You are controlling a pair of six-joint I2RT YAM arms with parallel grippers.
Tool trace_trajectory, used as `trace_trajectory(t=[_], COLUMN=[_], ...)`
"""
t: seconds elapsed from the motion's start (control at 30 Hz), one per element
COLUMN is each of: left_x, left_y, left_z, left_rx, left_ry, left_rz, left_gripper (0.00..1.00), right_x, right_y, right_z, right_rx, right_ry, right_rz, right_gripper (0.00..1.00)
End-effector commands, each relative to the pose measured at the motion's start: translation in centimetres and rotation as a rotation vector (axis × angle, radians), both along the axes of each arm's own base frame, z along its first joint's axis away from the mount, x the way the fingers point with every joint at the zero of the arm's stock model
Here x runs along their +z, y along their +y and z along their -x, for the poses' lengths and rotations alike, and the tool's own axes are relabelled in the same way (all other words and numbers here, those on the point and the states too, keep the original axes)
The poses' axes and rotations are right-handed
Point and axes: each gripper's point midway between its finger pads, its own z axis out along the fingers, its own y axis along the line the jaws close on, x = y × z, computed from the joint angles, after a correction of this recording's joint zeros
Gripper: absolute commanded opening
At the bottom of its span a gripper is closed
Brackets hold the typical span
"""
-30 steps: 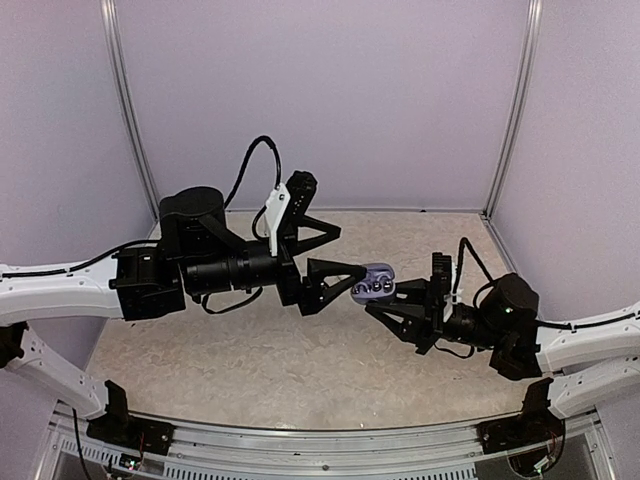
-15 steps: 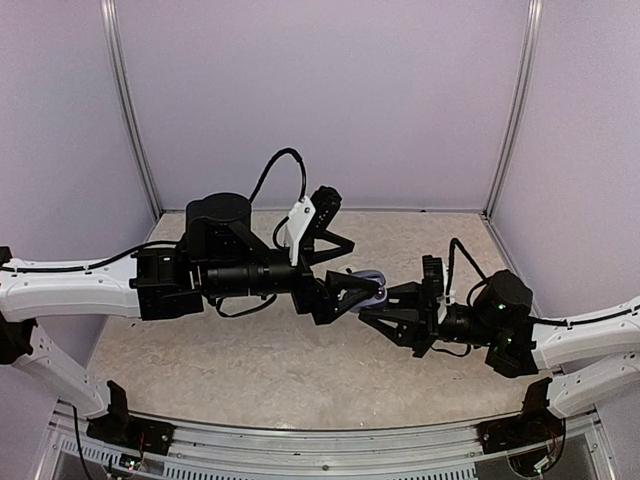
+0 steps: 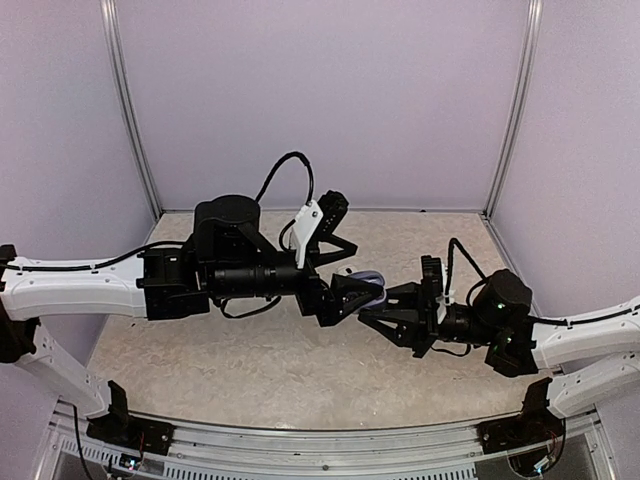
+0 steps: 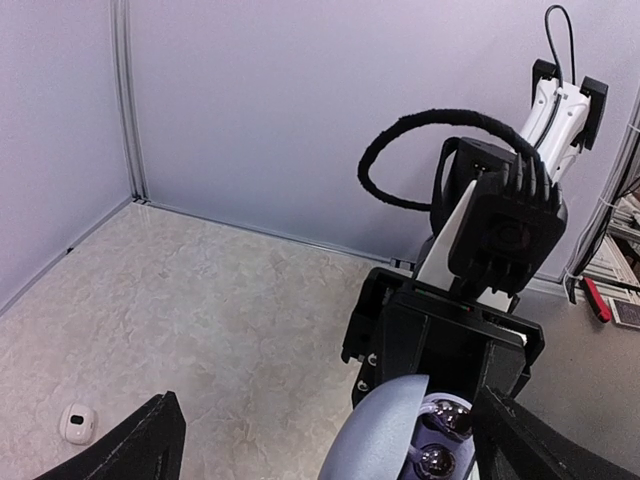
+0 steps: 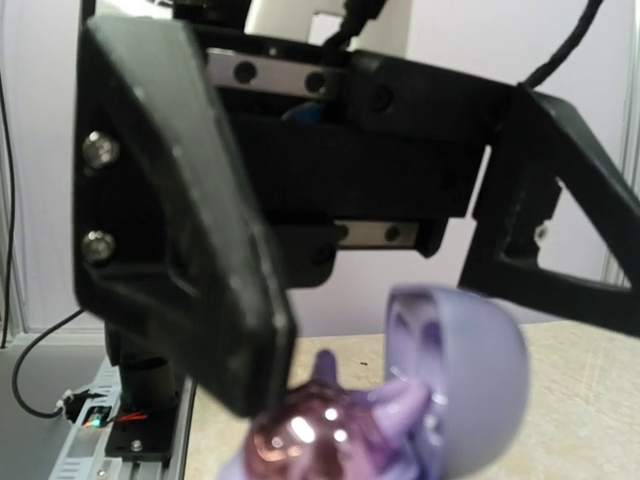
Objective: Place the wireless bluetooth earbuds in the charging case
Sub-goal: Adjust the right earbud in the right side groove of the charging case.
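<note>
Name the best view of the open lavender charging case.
Right wrist: the open lavender charging case looms large, though blurred. Left wrist crops it at the bottom edge; top external shows only a sliver.

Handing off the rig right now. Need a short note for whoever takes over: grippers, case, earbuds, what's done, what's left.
Left gripper: open, jaws standing either side of the charging case, not gripping it.
Right gripper: shut on the case, holding it above the table.
Earbuds: two shiny ones sit in the case's wells; lid open.
Done: those two look inserted.
Left: check that they are seated. A small white item lies on the table, too small to identify.
</note>
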Motion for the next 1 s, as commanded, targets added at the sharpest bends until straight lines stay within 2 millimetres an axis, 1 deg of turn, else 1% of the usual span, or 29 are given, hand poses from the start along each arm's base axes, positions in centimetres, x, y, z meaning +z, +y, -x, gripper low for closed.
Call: trace_trajectory(t=[0.0,0.17,0.23,0.37,0.6,0.8,0.97], left_x=[-0.2,-1.8,-2.4,-3.7,-5.6,-6.0,-5.2], left_y=[-0.1,0.0,-0.1,0.1,0.2,-0.2,-0.7], left_z=[-0.7,-1.3,-1.4,-2.0,-1.8,-1.5,-0.2], left_rx=[0.042,0.076,0.090,0.129,0.113,0.082,0.001], left_ry=[-0.017,-0.013,-0.025,-0.043,-0.059,-0.063,-0.070], left_rz=[-0.031,-0.090,-0.119,-0.166,-0.208,-0.194,-0.149], left_gripper=[0.99,0.99,0.99,0.99,0.99,0.99,0.99], right_x=[1.6,1.9,2.1,2.7,4.1,5.1,5.4], right_y=[0.4,0.4,0.3,0.0,-0.8,-1.4,-1.6], right_z=[0.6,0.7,0.7,1.0,1.6,2.6,3.0], right_rx=[0.028,0.032,0.033,0.036,0.049,0.086,0.102], right_ry=[-0.016,-0.023,-0.028,-0.036,-0.060,-0.075,-0.073], right_rz=[-0.033,-0.034,-0.040,-0.054,-0.101,-0.130,-0.138], right_gripper=[0.00,0.00,0.00,0.00,0.00,0.00,0.00])
